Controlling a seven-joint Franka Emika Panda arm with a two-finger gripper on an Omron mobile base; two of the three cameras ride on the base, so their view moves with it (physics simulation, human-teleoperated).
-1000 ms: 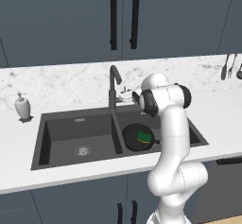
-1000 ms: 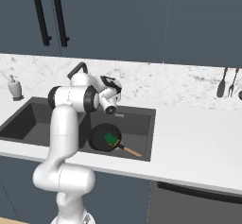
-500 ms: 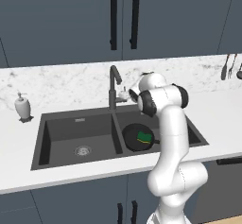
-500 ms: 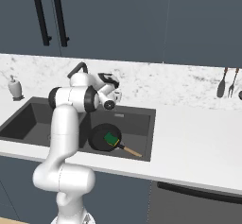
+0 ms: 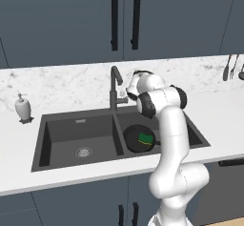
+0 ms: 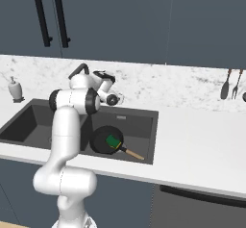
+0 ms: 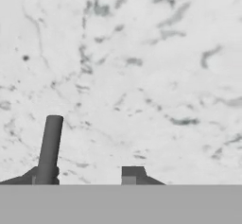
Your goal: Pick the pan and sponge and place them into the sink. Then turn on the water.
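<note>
Pan: the pan (image 5: 138,138) lies on the floor of the sink's right basin, its handle (image 6: 131,153) pointing to 4 o'clock in the right base view.
Sponge: the sponge (image 5: 146,138) rests green side up inside the pan.
Sink: the sink (image 5: 79,122) is set into the white marble worktop (image 5: 224,113).
Tap: the tap (image 5: 114,87) stands at the sink's back rim; its lever (image 7: 49,148) sits just beside one fingertip in the hand view.
Hand: the hand (image 5: 129,92) is next to the tap, fingers part spread, pinching nothing.
Soap bottle: the soap bottle (image 5: 23,108) stands at 9 o'clock of the sink.
</note>
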